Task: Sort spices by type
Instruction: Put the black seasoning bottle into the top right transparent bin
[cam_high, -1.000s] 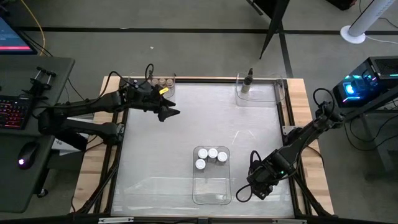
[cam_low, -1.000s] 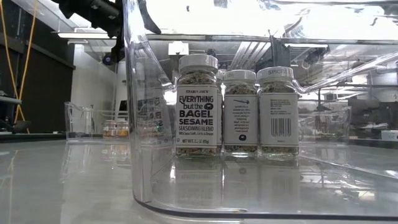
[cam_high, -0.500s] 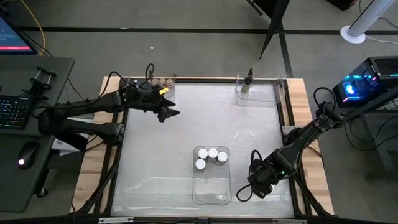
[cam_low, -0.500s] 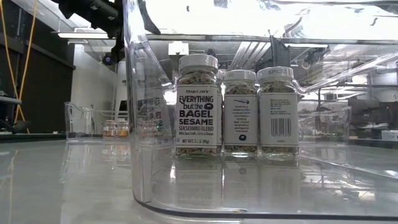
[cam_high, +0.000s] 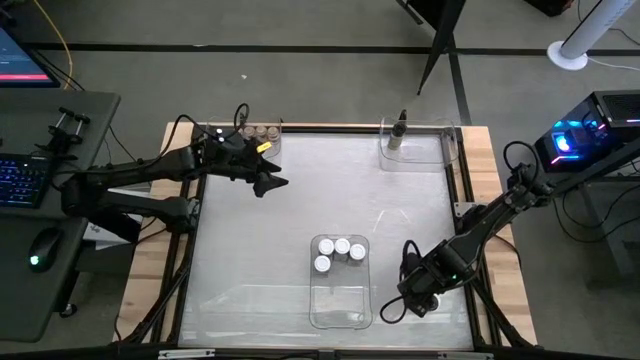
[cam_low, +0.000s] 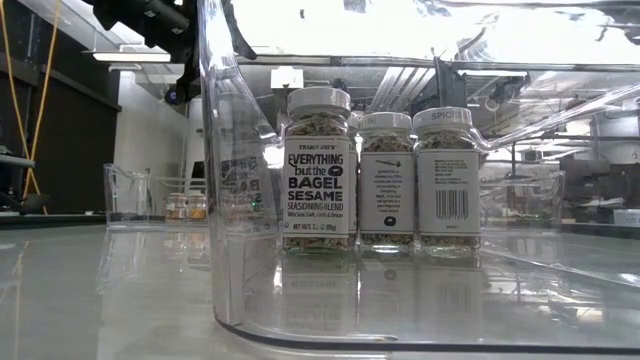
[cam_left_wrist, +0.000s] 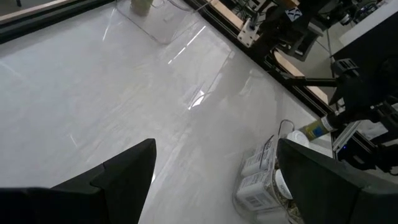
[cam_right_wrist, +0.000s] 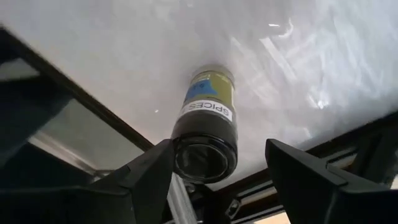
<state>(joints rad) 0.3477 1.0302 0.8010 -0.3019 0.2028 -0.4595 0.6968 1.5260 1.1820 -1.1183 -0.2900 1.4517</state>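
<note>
Between right gripper (cam_right_wrist: 214, 186) fingers: dark-capped spice jar (cam_right_wrist: 207, 127), cap toward wrist, long axis running straight out from tool, bottom pointing away over table (cam_high: 300, 200). Fingers flank cap on both sides, spread fairly wide; contact not clear, so hold uncertain. Gripper low near table's front right corner, beside clear tray (cam_high: 340, 290) holding four white-capped jars (cam_high: 340, 252). Right arm far nearer than left. Left gripper (cam_high: 272, 183) wide, empty, well apart near far left tray with tan-capped jars (cam_high: 258, 131). Likely destination, judged: far right tray (cam_high: 440, 150) holding one dark-capped jar (cam_high: 397, 135).
</note>
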